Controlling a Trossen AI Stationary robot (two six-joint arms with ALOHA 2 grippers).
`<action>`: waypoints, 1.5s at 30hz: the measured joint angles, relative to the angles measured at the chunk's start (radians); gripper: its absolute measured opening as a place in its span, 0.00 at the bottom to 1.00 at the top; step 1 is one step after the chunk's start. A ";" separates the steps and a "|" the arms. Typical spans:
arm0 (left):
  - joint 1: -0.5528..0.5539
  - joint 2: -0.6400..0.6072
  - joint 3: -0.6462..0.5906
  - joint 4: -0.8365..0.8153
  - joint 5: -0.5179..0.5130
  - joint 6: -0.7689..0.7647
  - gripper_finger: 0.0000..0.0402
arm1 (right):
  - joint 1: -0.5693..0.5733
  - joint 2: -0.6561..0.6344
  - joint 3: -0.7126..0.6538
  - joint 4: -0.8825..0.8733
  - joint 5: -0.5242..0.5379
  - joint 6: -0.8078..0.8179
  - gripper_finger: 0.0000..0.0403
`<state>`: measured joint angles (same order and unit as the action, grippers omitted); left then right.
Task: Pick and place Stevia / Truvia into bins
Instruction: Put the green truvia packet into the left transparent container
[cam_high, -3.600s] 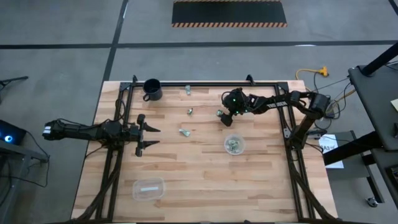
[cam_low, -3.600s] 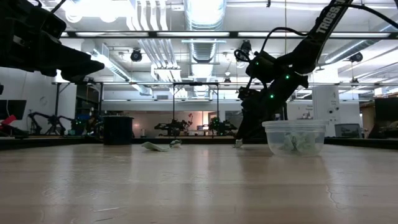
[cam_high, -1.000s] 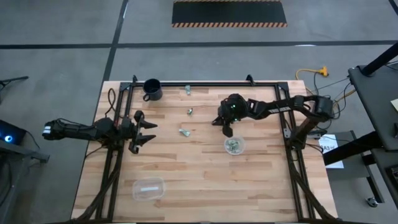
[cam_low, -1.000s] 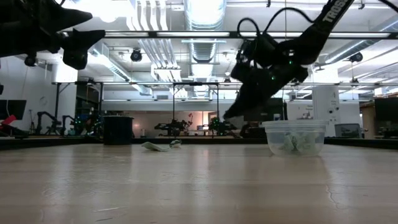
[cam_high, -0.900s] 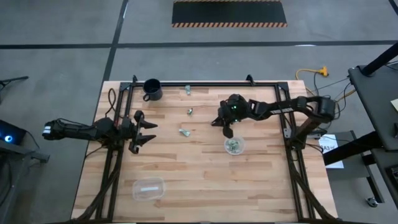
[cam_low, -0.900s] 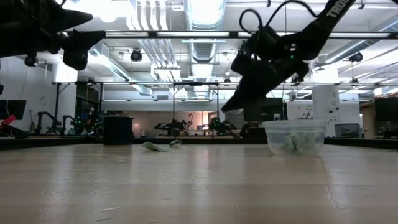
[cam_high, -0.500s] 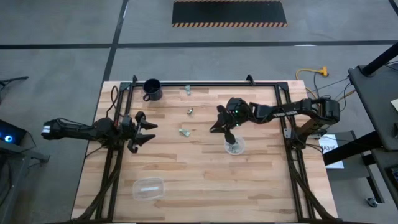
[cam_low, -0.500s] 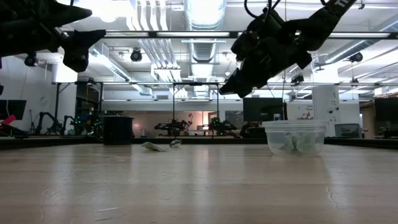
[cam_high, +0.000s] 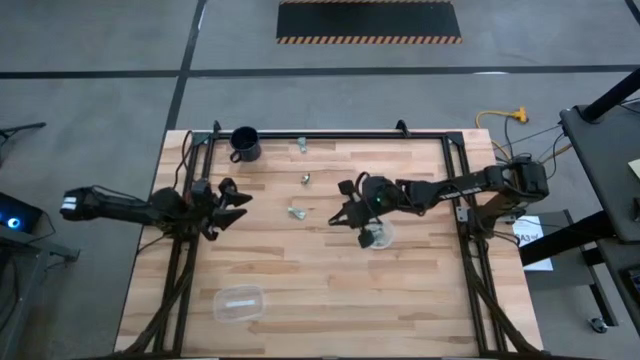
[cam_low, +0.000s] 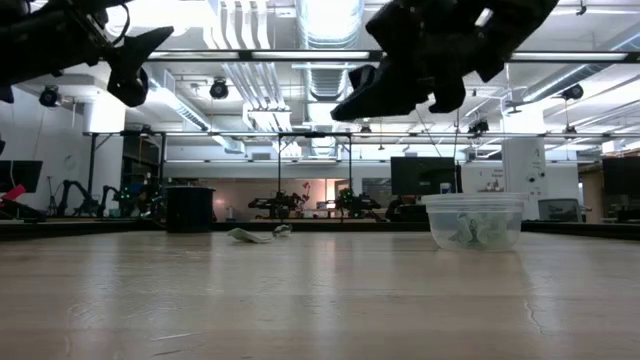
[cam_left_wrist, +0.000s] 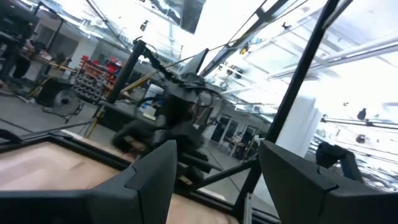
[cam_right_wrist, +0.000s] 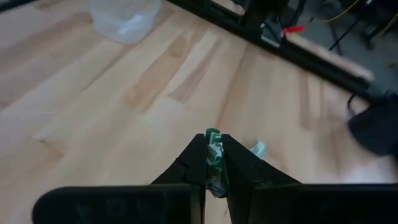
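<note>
Pinching a Stevia packet (cam_right_wrist: 214, 163) in our right gripper (cam_right_wrist: 214, 167), we hover beside the round bin (cam_high: 378, 234); our left gripper (cam_high: 237, 206) waits spread at the table's left.

You won't find any lettering, label, brand name or number you can read in these views. The small green-and-white packet (cam_right_wrist: 214, 163) pinched in the right gripper (cam_right_wrist: 214, 155) shows only a blur of green print, and the packets inside the round clear bowl (cam_low: 473, 220) are too small for you to make out any words.
</note>
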<state>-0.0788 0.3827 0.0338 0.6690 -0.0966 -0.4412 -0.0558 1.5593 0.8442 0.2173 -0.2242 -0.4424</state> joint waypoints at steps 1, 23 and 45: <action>0.000 0.015 0.000 0.016 -0.009 -0.002 0.53 | 0.015 0.000 0.005 0.000 0.031 -0.014 0.05; 0.000 0.547 0.259 0.206 0.036 0.017 0.53 | 0.289 0.000 0.132 0.007 0.596 -0.182 0.04; 0.001 0.996 0.577 0.270 0.195 0.027 0.53 | 0.390 0.000 0.131 0.124 0.753 -0.314 0.04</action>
<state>-0.0780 1.3786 0.6110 0.9390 0.0982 -0.4145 0.3343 1.5589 0.9749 0.3415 0.5285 -0.7559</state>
